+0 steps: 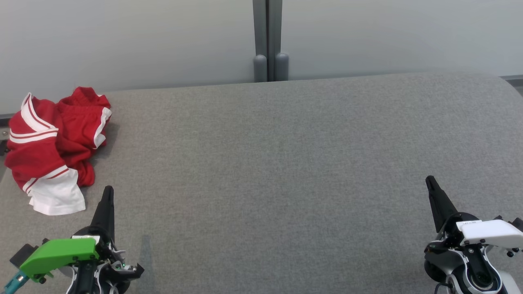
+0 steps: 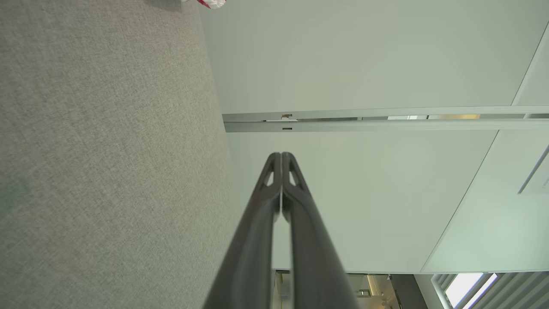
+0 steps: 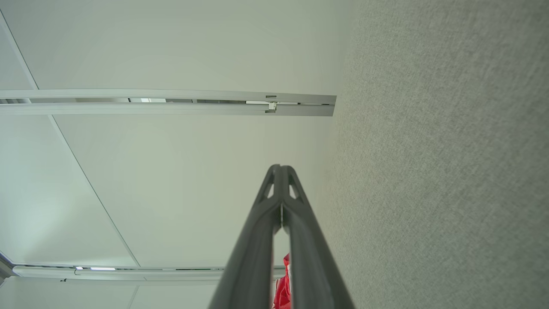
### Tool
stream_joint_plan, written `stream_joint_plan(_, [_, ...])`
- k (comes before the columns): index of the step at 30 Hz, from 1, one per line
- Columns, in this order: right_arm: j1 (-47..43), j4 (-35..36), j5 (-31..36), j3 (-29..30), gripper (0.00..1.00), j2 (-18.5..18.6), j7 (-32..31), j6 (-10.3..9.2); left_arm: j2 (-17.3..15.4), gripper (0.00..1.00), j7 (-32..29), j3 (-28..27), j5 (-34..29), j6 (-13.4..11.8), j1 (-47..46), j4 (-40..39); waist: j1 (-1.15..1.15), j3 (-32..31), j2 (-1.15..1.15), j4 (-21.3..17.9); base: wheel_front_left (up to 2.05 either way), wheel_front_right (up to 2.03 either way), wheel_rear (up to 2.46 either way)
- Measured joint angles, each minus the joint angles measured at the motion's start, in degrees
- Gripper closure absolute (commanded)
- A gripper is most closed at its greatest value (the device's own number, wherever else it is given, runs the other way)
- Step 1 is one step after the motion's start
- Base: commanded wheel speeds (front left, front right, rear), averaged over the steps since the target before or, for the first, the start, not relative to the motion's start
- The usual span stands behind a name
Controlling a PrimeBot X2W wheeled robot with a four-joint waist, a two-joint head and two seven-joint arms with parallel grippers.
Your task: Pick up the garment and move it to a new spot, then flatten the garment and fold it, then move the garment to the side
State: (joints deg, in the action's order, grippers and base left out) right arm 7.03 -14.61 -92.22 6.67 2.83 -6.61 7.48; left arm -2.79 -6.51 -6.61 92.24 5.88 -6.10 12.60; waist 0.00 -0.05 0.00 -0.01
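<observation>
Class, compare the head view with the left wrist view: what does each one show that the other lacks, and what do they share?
Head view: the whole crumpled red-and-white garment, lying apart from both grippers, and the right gripper. Left wrist view: the left gripper close up, fingertips pressed together, plus bright slats. Shared: the grey table, the wall's grey post, the left gripper and a scrap of garment.

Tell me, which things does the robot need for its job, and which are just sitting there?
For the job: red-and-white garment, crumpled at the far left of the grey table; left gripper and right gripper, jaws shut, empty.
Just there: pale wall panels; grey post between them.
</observation>
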Motion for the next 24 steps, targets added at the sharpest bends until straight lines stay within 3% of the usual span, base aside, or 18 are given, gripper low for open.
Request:
stream_joint_plan(8, [0.0, 0.0, 0.0, 0.0, 1.00, 0.0, 0.0, 0.00, 0.0, 1.00, 0.0, 0.0, 0.0, 0.0, 0.0, 0.0, 0.00, 0.0, 0.00, 0.0, 0.00, 0.00, 0.00])
stream_joint_plan(9, [-0.1, -0.3, 0.0, 0.0, 0.00, -0.1, 0.0, 0.00, 0.1, 0.00, 0.0, 0.0, 0.0, 0.0, 0.1, 0.3, 0.00, 0.0, 0.00, 0.0, 0.00, 0.00, 0.00])
stream_joint_plan(24, [-3.0, -2.6, 2.6, -1.0, 0.00, -1.0, 2.8, -0.01, 0.7, 0.00, 2.9, 3.5, -0.7, 0.0, 2.9, 2.6, 0.00, 0.1, 0.00, 0.0, 0.00, 0.00, 0.00])
